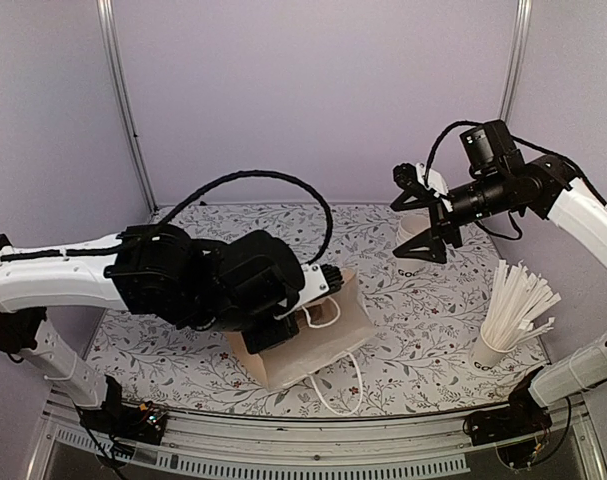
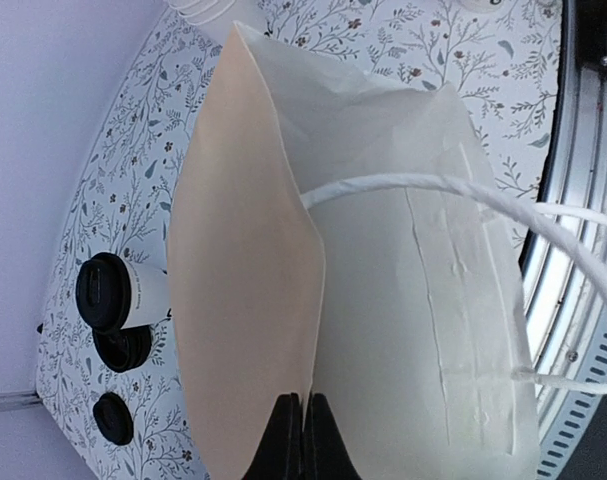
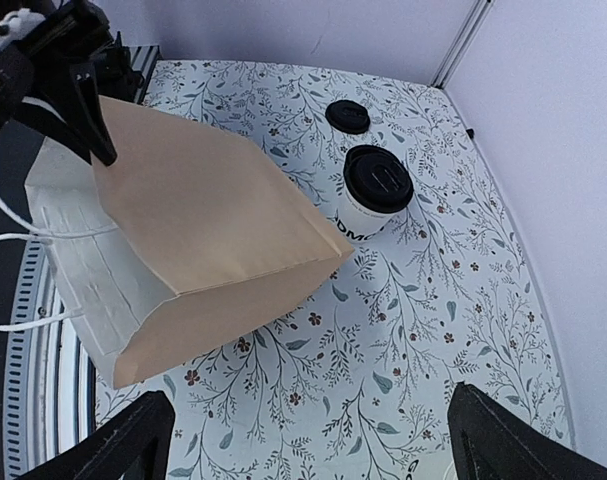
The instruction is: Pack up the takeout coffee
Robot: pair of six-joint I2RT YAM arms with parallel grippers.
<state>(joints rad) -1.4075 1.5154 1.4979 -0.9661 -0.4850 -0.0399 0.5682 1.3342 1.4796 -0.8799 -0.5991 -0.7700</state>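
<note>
One takeout coffee [image 3: 376,195], a white cup with a black lid, stands on the floral table just past the bag's bottom corner; it also shows in the left wrist view [image 2: 123,295]. In the top view my left arm hides it. The brown paper bag [image 3: 203,230] lies tilted, its mouth and white handles toward the near edge [image 1: 318,355]. My left gripper [image 2: 303,405] is shut on the bag's rim. My right gripper [image 3: 313,450] hangs open and empty over the back right of the table [image 1: 425,215].
Loose black lids [image 2: 113,418] lie beside the coffee, one of them behind it [image 3: 348,116]. A stack of white lidless cups [image 1: 413,245] stands under my right gripper. A cup of white paper-wrapped straws [image 1: 508,310] is at the right. The metal table rail [image 1: 313,435] runs along the front.
</note>
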